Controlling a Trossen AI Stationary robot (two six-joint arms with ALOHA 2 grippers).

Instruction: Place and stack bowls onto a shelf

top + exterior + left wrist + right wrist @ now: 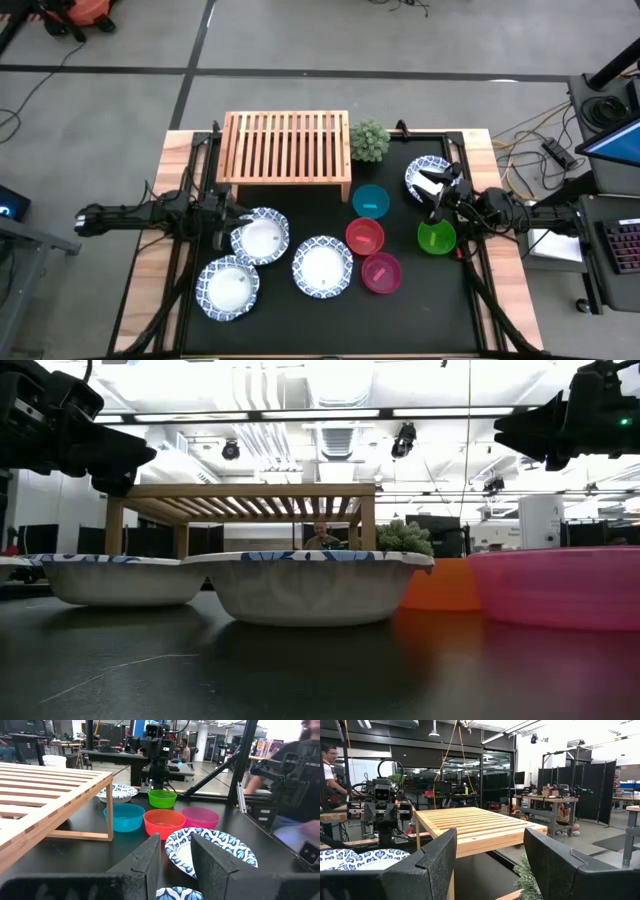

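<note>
The light-wood slatted shelf [285, 147] stands on short legs at the table's far side. Three white blue-rimmed bowls [260, 237] [229, 287] [322, 267] sit on the mat in front of it, and a fourth [428, 175] sits far right. The blue [371, 201], red [365, 236], magenta [381, 272] and green [436, 237] bowls rest upright between them. My left gripper [240, 215] [176, 855] hangs raised over the left rim of the nearest white bowl, its fingers narrowly open. My right gripper [437, 190] [490, 865] is wide open in the air between the far-right white bowl and the green bowl.
A small green potted plant [369, 140] stands at the shelf's right end, close to the blue bowl. The black mat [450, 310] has bare room at its near right corner. People and workbenches show in the room beyond the table.
</note>
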